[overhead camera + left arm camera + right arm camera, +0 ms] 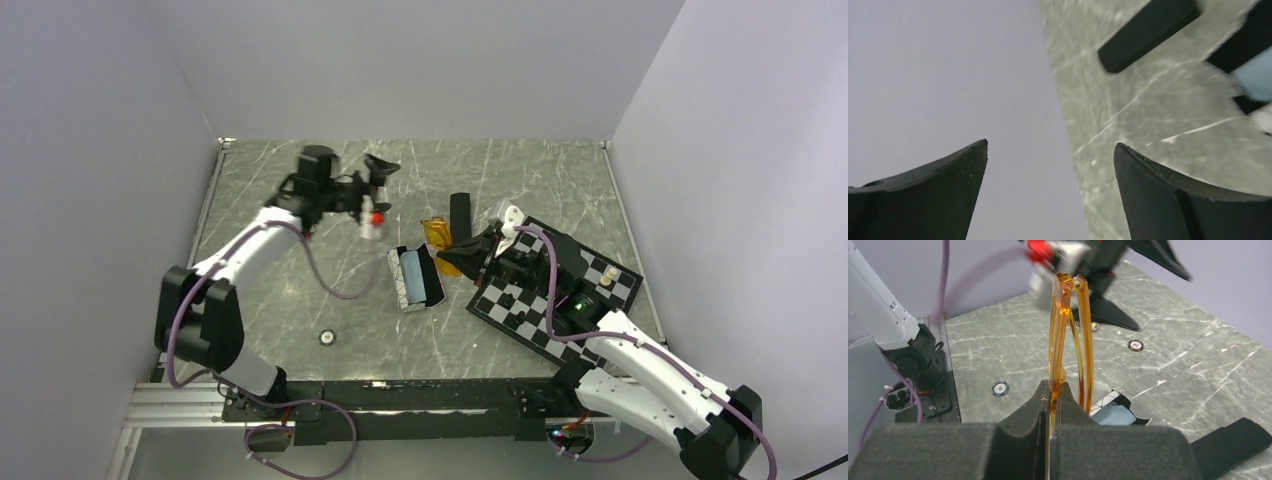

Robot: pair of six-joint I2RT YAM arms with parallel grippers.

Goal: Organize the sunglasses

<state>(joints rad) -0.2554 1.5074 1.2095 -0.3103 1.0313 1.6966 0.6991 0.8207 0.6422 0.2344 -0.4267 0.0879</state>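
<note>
The orange translucent sunglasses (pixel 1058 330) stand upright, folded, pinched by their lower edge in my right gripper (pixel 1053 390), which is shut on them. From above, the sunglasses (pixel 437 234) and the right gripper (pixel 458 250) hover just right of an open white case (pixel 415 277) that has a black line pattern and a blue lining. My left gripper (pixel 380 190) hangs above the table behind that case, fingers (pixel 1168 195) spread wide with nothing between them.
A black oblong case (pixel 460 210) stands just behind the sunglasses. A checkered board (pixel 520 315) with white pieces lies under the right arm. A small round chip (pixel 327 337) lies near the front left. Grey walls enclose the table.
</note>
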